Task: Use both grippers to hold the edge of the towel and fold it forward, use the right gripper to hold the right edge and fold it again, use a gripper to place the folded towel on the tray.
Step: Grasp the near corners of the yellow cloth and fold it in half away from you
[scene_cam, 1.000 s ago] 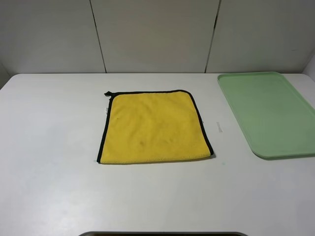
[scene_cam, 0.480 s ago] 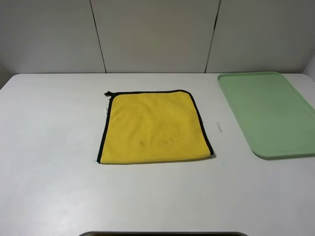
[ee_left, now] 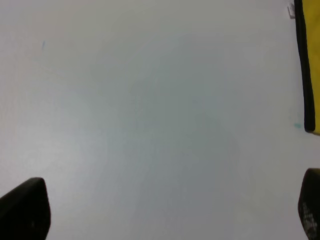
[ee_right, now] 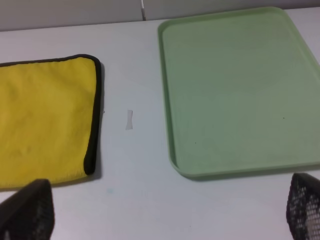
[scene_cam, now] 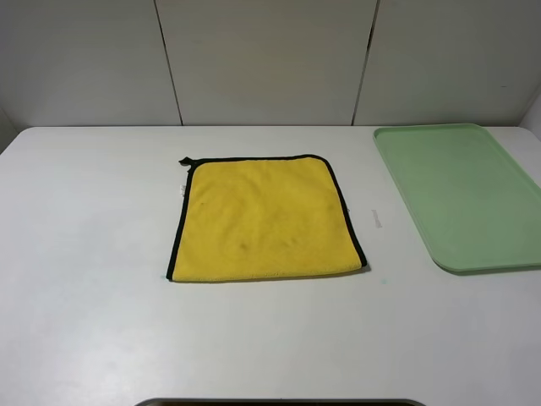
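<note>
The yellow towel (scene_cam: pixel 266 218) lies flat in the middle of the white table, with a small black loop (scene_cam: pixel 185 161) at its far left corner. The black edge of the towel (scene_cam: pixel 178 220) shows along its left, far and right sides; the right edge (scene_cam: pixel 348 211) faces the tray. The pale-green tray (scene_cam: pixel 461 194) sits empty at the right. Neither arm appears in the high view. My left gripper (ee_left: pixel 167 210) is open over bare table, with a strip of towel (ee_left: pixel 314 60) off to one side. My right gripper (ee_right: pixel 165 210) is open, looking at the towel (ee_right: pixel 45 120) and tray (ee_right: pixel 240 90).
A small pale tape mark (scene_cam: pixel 376 218) lies on the table (scene_cam: pixel 84 254) between towel and tray, also seen in the right wrist view as the mark (ee_right: pixel 129 120). A dark rounded bar (scene_cam: pixel 279 403) shows at the near edge. Grey wall panels (scene_cam: pixel 270 59) stand behind.
</note>
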Controlling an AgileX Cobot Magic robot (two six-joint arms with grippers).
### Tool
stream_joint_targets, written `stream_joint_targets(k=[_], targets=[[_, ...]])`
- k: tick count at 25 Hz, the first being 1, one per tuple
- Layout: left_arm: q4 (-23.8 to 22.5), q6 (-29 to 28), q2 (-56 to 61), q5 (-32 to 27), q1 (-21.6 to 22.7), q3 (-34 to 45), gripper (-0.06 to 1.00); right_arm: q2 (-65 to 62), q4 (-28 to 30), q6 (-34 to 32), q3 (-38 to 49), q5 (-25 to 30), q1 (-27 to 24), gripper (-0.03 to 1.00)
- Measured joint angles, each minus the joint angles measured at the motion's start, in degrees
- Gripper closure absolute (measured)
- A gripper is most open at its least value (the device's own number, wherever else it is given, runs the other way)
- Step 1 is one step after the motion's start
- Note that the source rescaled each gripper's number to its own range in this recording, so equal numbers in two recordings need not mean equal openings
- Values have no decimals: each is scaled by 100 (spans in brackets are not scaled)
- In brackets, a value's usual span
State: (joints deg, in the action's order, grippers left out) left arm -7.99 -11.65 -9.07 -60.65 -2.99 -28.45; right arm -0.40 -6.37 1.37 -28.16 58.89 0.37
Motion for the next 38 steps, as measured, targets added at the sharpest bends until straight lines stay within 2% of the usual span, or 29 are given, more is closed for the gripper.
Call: stream_joint_targets(k=[21, 25, 31, 38], targets=[[17, 5, 0, 0, 0, -9, -6, 0, -16, 0, 0, -5, 0, -3], [17, 10, 4, -35, 0, -246, -5, 44, -159, 0, -74, -5, 0, -3], [17, 308, -186, -29, 0, -798, -5, 1130, -197, 41, -759, -226, 0, -3], [17, 1001, -1645, -36, 0, -1547, -5, 2935, -214, 545, -1657, -510, 0, -3]])
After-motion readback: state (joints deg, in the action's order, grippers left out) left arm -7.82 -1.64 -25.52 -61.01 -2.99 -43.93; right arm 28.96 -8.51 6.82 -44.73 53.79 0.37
